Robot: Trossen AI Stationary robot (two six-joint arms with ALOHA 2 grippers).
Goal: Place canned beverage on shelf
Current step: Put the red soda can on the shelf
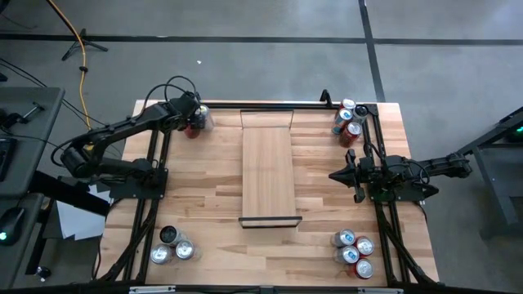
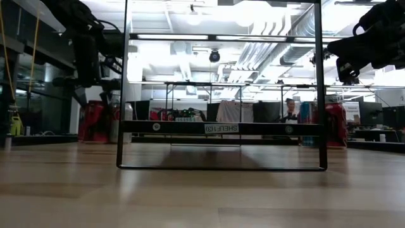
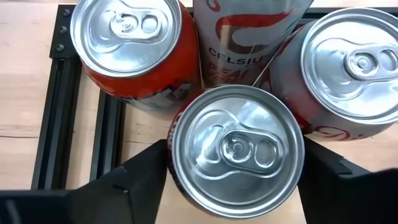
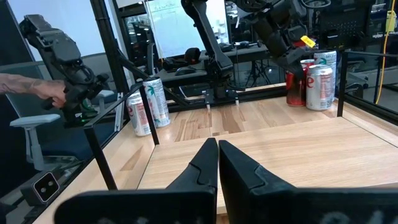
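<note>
Several cans stand bunched at the table's far left corner. My left gripper (image 1: 194, 120) comes down over them, its fingers on either side of the nearest silver-topped can (image 3: 235, 152). A red can (image 3: 127, 50), a tall Celsius can (image 3: 249, 37) and another red can (image 3: 348, 68) crowd round it. The shelf (image 1: 268, 171), a pale narrow board with black end rails, lies along the table's middle. My right gripper (image 1: 335, 175) waits shut, level, right of the shelf, holding nothing. My left gripper has the silver-topped can between its two fingers, one finger (image 3: 146, 177) against the can's side wall (image 3: 169, 163) and the other (image 3: 326, 177) against the opposite side. The fingers slant down from above. The can stands upright among its neighbours; its base is hidden.
More can clusters stand at the far right corner (image 1: 349, 121), near right (image 1: 353, 249) and near left (image 1: 172, 245). Black frame rails (image 3: 59, 99) run beside the held can. A person's hand (image 4: 37, 90) shows beyond the table in the right wrist view.
</note>
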